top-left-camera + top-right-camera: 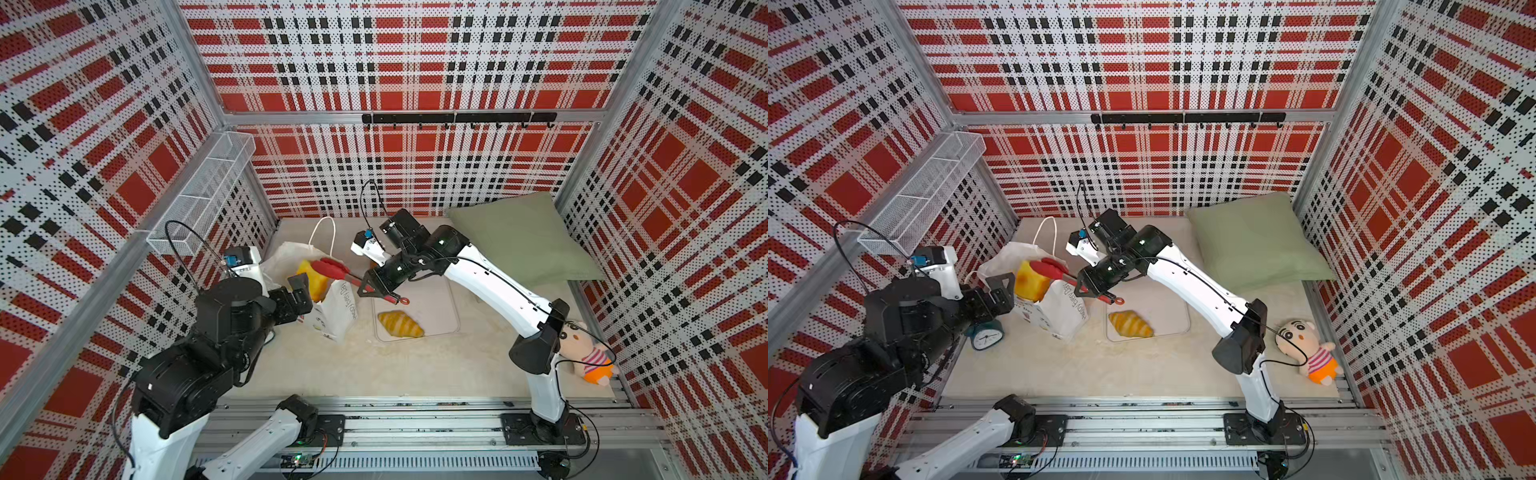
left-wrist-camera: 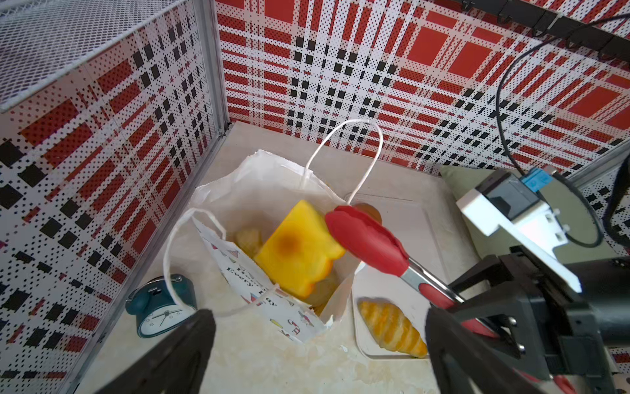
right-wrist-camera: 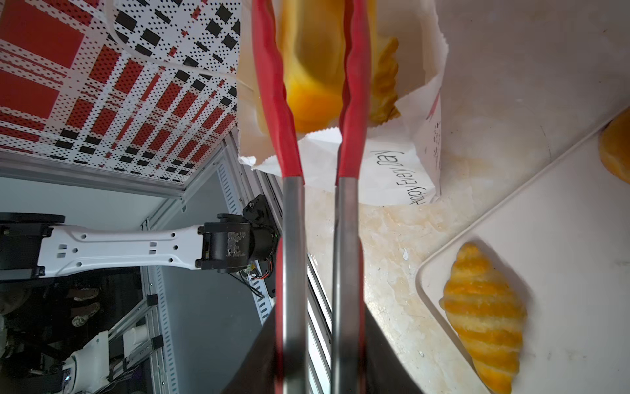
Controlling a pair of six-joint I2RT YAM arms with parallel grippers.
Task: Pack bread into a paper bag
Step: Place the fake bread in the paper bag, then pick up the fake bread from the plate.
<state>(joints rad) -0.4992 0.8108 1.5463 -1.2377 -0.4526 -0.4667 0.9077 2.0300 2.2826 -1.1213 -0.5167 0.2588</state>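
Leftmost, the left gripper [image 1: 1004, 293] hangs just beside the paper bag [image 1: 340, 311], its jaws spread wide and holding nothing. The bag stands open on the tabletop, with pastries already lying down inside it. At its mouth sits the square yellow toast [image 2: 300, 252], tilted on one corner and resting on the pieces below, partly above the rim. The red tips of the tongs [image 2: 368, 238] reach over the rim from the right and flank the toast. I cannot tell whether they press it or merely stand beside it.

The right gripper [image 1: 371, 287] is clamped on the tongs' steel handles, and the two arms of the tongs stand a little apart in the right wrist view.

Further right, clear of the bag, the croissant [image 1: 401, 324] lies flat on the white tray [image 1: 440, 299], near the tray's corner closest to the bag. The coming move turns on this, I judge. The croissant lies on the robot-base side of the right gripper and slightly to its right. Its long axis runs diagonally, roughly in line with the tongs. The right arm is much the nearer, since the bag stands between the croissant and the left gripper.
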